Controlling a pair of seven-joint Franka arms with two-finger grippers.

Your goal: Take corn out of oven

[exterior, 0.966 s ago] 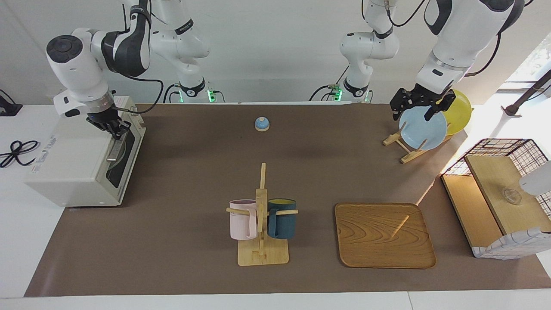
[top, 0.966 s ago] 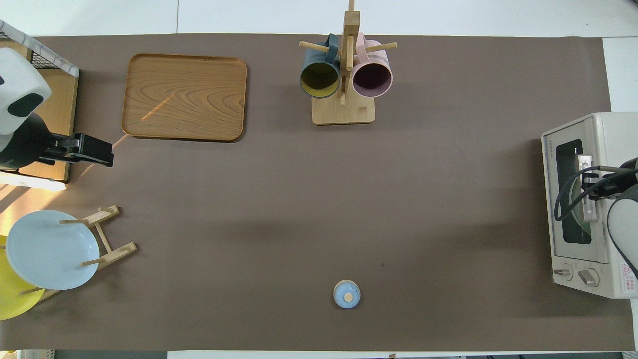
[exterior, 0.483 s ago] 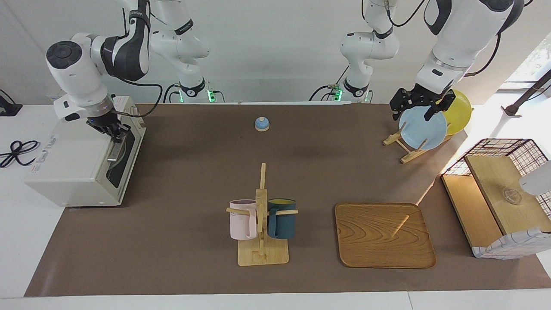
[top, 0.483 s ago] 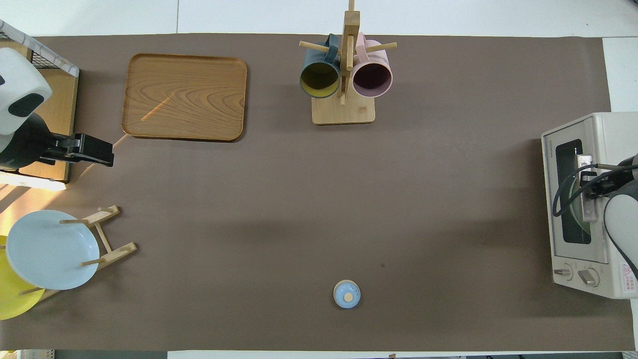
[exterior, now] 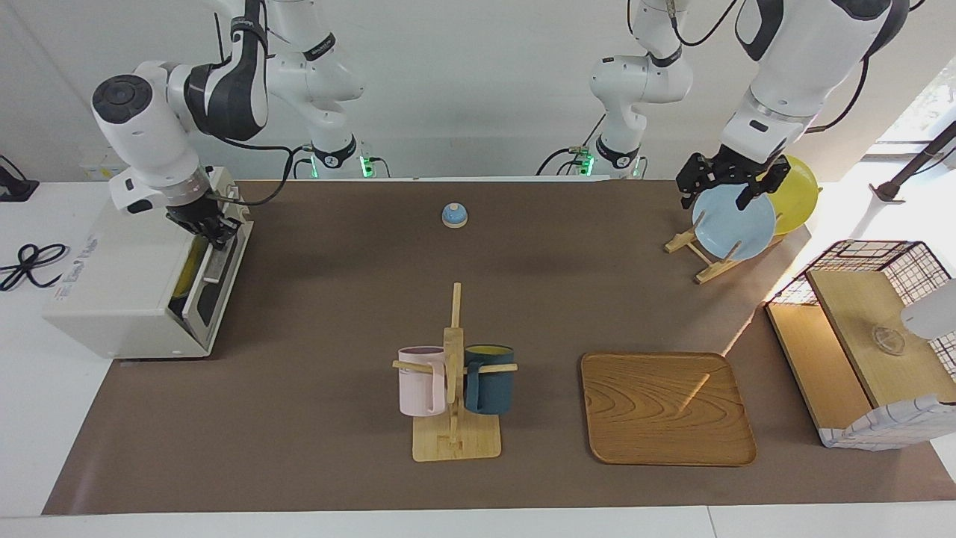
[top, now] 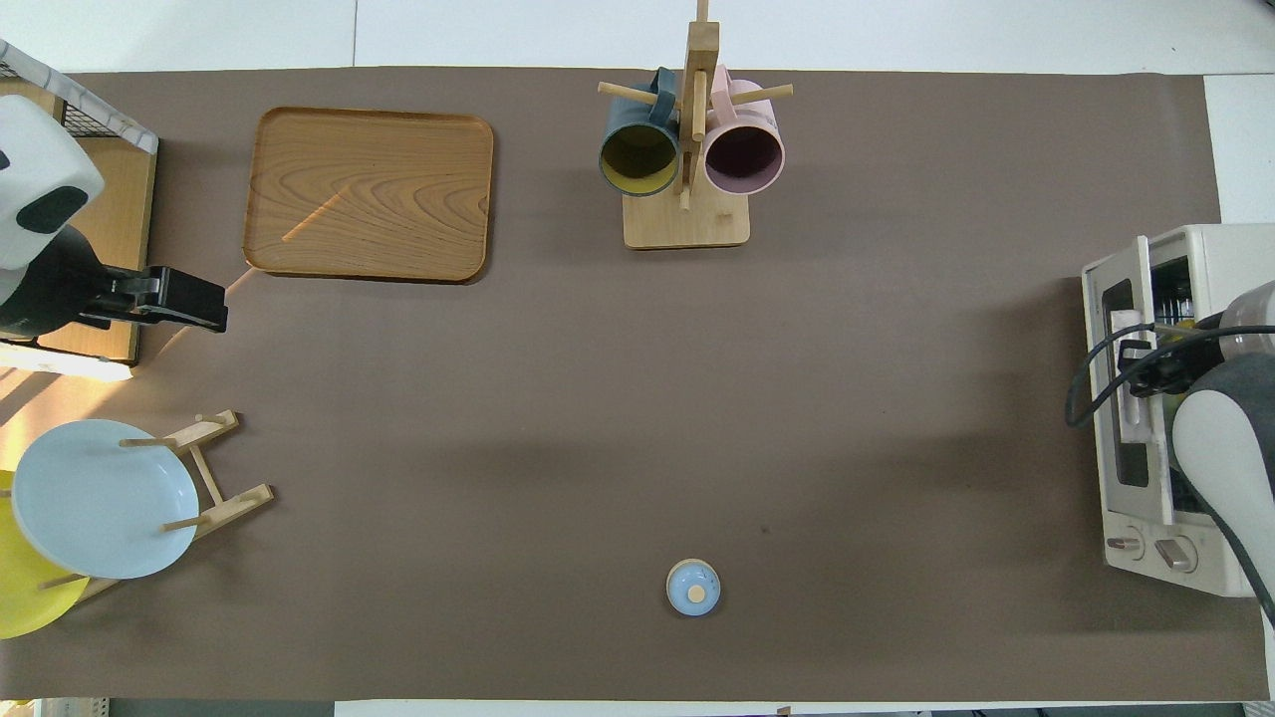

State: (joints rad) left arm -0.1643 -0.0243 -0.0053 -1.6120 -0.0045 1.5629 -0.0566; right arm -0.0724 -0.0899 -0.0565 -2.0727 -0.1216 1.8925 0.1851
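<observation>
The off-white oven [exterior: 112,291] [top: 1210,249] stands at the right arm's end of the table. Its dark glass door [exterior: 213,288] is tilted partly open at the top. My right gripper [exterior: 215,230] [top: 1136,363] is shut on the door's silver bar handle [exterior: 216,258] [top: 1131,423]. Through the gap a sliver of the bright yellow corn [exterior: 191,260] shows inside; the rest of it is hidden. My left gripper [exterior: 728,187] [top: 189,302] hangs open and holds nothing, between the plate rack and the tray at the left arm's end, waiting.
A wooden mug rack [exterior: 454,381] holds a pink and a dark blue mug. A wooden tray [exterior: 667,407] lies beside it. A blue plate [exterior: 733,222] and a yellow plate [exterior: 798,193] stand in a rack. A small blue bell [exterior: 454,215] sits near the robots. A wire basket [exterior: 866,336] stands at the table's end.
My right gripper has drawn the handle away from the oven toward the table's middle, and the door has swung from shut to partly open. The left arm has not moved.
</observation>
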